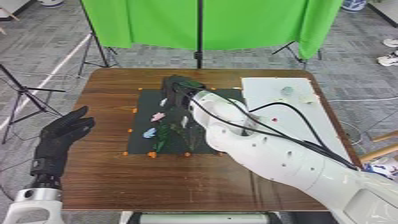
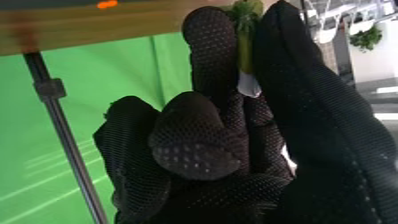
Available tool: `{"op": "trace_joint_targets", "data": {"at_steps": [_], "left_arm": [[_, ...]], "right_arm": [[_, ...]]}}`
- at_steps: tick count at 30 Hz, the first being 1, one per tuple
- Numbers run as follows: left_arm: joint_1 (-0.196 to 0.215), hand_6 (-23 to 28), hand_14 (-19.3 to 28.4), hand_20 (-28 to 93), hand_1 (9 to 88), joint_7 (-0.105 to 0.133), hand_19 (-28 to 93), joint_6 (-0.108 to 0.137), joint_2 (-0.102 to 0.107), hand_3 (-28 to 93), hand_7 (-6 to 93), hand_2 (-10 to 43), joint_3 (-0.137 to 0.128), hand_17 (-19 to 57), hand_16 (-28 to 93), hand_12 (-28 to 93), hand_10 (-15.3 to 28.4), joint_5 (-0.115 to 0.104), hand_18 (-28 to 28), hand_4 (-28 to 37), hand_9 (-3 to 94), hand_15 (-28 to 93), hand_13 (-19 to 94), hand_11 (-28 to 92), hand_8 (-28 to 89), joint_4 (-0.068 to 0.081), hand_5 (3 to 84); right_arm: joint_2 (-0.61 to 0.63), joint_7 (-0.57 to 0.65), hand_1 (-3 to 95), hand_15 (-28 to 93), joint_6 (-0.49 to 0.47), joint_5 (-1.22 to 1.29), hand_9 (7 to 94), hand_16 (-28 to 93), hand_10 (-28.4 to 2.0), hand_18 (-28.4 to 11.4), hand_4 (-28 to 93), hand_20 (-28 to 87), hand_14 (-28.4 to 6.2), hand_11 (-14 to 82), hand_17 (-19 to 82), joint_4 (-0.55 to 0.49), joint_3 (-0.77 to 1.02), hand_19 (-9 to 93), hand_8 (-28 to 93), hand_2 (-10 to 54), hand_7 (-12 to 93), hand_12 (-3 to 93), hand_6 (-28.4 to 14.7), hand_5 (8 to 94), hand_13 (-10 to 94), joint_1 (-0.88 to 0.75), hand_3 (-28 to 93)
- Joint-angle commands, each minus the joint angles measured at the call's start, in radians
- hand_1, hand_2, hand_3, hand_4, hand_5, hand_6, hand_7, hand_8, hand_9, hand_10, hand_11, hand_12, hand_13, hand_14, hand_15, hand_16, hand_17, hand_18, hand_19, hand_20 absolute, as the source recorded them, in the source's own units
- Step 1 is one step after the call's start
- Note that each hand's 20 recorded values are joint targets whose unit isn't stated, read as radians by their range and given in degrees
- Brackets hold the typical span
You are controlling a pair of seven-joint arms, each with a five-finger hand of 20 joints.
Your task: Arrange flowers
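1. Our right robot hand (image 1: 180, 84) is over the far edge of the dark mat (image 1: 147, 107), grasping a green stem (image 2: 245, 54) between its thumb side and a finger. We judge the step to be carrying or laying this piece into the arrangement.
2. We should pinch firmly enough that the thin stem cannot roll, yet gently, since it would likely crush or bend. Its white tip (image 2: 250, 84) points in toward the palm, so we mind the other fingers there.
3. Before letting go, we'd turn the wrist slowly until the stem lies along its intended line, then lower it close to the surface rather than drop it.
4. On the mat lie a pink flower (image 1: 157, 116), a blue flower (image 1: 149, 133) just nearer to us, and a white flower (image 1: 185, 121). We need a path above them, as a low sweep of the glove could drag them out of place.
5. We should release by opening a little and lifting straight up, so the mesh fabric doesn't snag a leaf.
6. Our left robot hand (image 1: 67, 134) is released, fingers loosely extended, beside the mat over the left of the bench (image 1: 178, 185); we can leave it clear.
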Motion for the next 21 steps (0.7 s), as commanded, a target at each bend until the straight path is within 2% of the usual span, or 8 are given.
{"op": "trace_joint_targets", "data": {"at_steps": [1, 4, 15, 18, 21], "left_arm": [[0.002, 6.8, 16.7, 22, 43.2, -0.014, 18, -0.021, -0.001, 68, 10.0, -1.1, 0.004, 14.8, -3, 12, 13.4, 0.001, 13.4, -3.5, 47.3, 20, 40, 20, -6, 0.008, 44.7], [-0.002, 6.8, 16.7, 22, 43.2, -0.017, 18, -0.029, -0.001, 68, 10.0, -1.2, 0.005, 14.8, -2, 12, 13.3, 0.002, 13.4, -3.5, 47.1, 20, 40, 20, -6, 0.012, 44.7], [-0.001, 6.6, 16.8, 21, 43.0, -0.024, 18, -0.046, -0.002, 68, 9.8, -1.6, 0.000, 14.2, -2, 12, 13.2, 0.003, 13.4, -3.6, 46.8, 20, 40, 20, -6, 0.011, 44.7], [-0.004, 6.4, 16.8, 21, 42.9, -0.028, 18, -0.053, 0.001, 68, 10.0, -1.7, -0.001, 14.0, -2, 12, 13.2, 0.005, 13.4, -3.5, 46.7, 20, 40, 20, -6, 0.013, 44.5], [0.000, 6.2, 16.8, 21, 42.8, -0.027, 17, -0.051, 0.000, 68, 10.1, -1.7, -0.002, 13.8, -2, 12, 13.2, 0.005, 13.4, -3.6, 46.6, 20, 40, 20, -6, 0.011, 44.3]], "right_arm": [[-0.005, -0.002, 62.8, 68, -0.017, -0.038, 85.5, 33, -8.0, -15.4, -20, 63, -2.1, 11.9, 61, 0.017, -0.005, 93, 9, -9.5, 37, 47.8, 0.0, 72.7, 86, -0.001, 57], [0.000, 0.002, 62.0, 68, -0.031, -0.037, 85.0, 33, -8.1, -15.2, -20, 63, -2.2, 10.7, 60, 0.023, -0.007, 93, 9, -9.5, 37, 46.6, 0.3, 71.9, 86, -0.008, 57], [0.011, 0.006, 59.2, 69, -0.084, -0.042, 83.4, 32, -8.7, -15.5, -19, 63, -2.5, 9.1, 59, 0.031, -0.007, 93, 9, -9.5, 36, 44.8, 0.3, 70.1, 85, -0.031, 57], [0.012, 0.011, 57.7, 69, -0.099, -0.037, 82.3, 32, -9.2, -15.6, -19, 63, -2.6, 8.8, 59, 0.030, -0.003, 93, 9, -9.5, 35, 44.7, 0.1, 69.3, 84, -0.035, 57], [0.013, 0.005, 56.4, 69, -0.096, -0.038, 78.7, 32, -10.7, -15.6, -18, 63, -2.7, 12.3, 59, 0.030, -0.006, 93, 8, -9.5, 33, 40.4, -0.2, 67.8, 84, -0.034, 57]]}}
